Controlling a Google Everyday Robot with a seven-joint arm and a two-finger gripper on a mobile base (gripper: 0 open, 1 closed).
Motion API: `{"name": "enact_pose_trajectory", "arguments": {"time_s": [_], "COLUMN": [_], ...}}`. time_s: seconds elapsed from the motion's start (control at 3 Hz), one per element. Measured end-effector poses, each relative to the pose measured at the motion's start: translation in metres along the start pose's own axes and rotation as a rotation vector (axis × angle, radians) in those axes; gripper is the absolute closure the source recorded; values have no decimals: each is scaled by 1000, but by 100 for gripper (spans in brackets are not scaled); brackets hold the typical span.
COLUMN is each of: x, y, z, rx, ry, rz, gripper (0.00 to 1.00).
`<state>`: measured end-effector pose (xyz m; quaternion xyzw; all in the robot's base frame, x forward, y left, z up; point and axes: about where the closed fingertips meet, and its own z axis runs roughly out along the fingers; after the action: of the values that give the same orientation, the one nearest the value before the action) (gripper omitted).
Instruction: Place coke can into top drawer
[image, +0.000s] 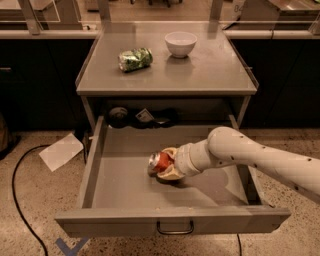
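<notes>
Inside the open top drawer (120, 197), near its middle, the pincer (168, 164) was clamped around the coke can (158, 161), which was tipped sideways. On the counter (205, 72) sat a white bowl (180, 43), with a green-and-white can (135, 59) lying to its left.

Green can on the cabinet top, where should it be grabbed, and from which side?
Grip the green can across its mid-body, coming from above: it lies on its side, ends pointing left and right. The tool is down in the open top drawer, holding the coke can.
</notes>
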<state>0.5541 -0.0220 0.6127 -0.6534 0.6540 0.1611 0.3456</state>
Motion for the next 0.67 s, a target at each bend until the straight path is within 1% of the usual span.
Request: {"name": "enact_pose_trajectory", "arguments": {"time_s": [0.33,0.67], "x": [0,0], "y": [0,0], "z": [0,0], "rx": [0,0], "ry": [0,0], "rz": [0,0], "gripper": [81,58]}}
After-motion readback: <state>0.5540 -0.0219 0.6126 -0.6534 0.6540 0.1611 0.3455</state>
